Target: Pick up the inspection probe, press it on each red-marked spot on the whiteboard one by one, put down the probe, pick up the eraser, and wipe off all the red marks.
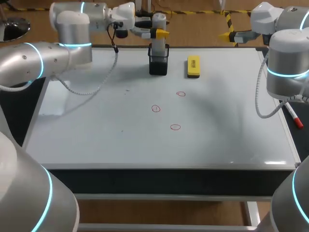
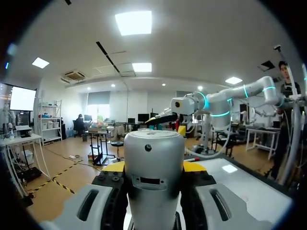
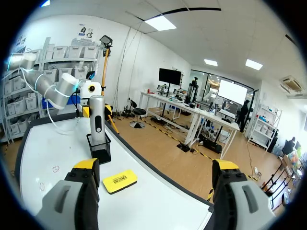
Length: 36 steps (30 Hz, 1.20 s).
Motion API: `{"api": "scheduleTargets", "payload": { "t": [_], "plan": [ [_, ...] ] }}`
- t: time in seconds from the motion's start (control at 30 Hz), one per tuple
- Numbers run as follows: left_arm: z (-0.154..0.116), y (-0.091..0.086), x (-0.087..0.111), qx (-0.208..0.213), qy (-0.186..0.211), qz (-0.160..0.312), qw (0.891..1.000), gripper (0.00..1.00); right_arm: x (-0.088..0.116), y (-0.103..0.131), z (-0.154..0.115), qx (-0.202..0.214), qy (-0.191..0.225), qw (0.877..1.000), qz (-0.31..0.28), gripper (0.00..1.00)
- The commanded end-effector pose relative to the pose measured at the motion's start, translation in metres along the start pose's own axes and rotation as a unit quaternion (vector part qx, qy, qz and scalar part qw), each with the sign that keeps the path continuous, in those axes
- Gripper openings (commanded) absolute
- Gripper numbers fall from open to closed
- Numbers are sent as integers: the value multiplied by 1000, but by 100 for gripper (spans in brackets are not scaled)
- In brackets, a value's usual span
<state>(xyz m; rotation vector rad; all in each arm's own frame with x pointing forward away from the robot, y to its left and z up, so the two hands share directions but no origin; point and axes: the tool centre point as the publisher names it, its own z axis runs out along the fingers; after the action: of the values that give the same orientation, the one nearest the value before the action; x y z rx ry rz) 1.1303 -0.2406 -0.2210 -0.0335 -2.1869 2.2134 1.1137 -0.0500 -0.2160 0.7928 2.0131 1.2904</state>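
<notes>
At the tabletop's far edge, left end effector: closed on the inspection probe. The left wrist view shows fingers pressed to both sides of the silver cylinder, a contact the head view does not make plain.
Holder: black and upright. The right wrist view shows the probe's foot still standing in it.
Red marks: three small circles on the whiteboard, nearer than the holder. The right wrist view catches only two.
Eraser: yellow, lying flat just right of the holder and apart from it.
Right end effector: far right, fingers spread wide with nothing between them.
</notes>
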Motion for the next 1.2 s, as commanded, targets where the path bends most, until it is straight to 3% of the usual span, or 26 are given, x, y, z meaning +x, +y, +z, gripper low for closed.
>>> {"api": "scheduleTargets", "payload": {
  "t": [0.03, 0.37, 0.63, 1.07, 1.2],
  "plan": [
    [-2, -23, 19, -17, -12, 3, 1000, 0, 0, 0, 0, 0, 0, 1000, 0, 100],
    [-5, -57, 31, -11, -26, 14, 999, 0, 0, 0, 0, 0, 0, 1000, 0, 100],
    [-30, -80, 41, -2, -64, 27, 998, 0, 0, 0, 0, 0, 0, 1000, 0, 100],
    [-106, -82, 72, 3, -140, 46, 989, 0, 0, 0, 0, 0, 0, 1000, 0, 100],
    [-123, -75, 83, 7, -156, 45, 987, 0, 0, 0, 0, 0, 0, 1000, 0, 100]
  ]
}}
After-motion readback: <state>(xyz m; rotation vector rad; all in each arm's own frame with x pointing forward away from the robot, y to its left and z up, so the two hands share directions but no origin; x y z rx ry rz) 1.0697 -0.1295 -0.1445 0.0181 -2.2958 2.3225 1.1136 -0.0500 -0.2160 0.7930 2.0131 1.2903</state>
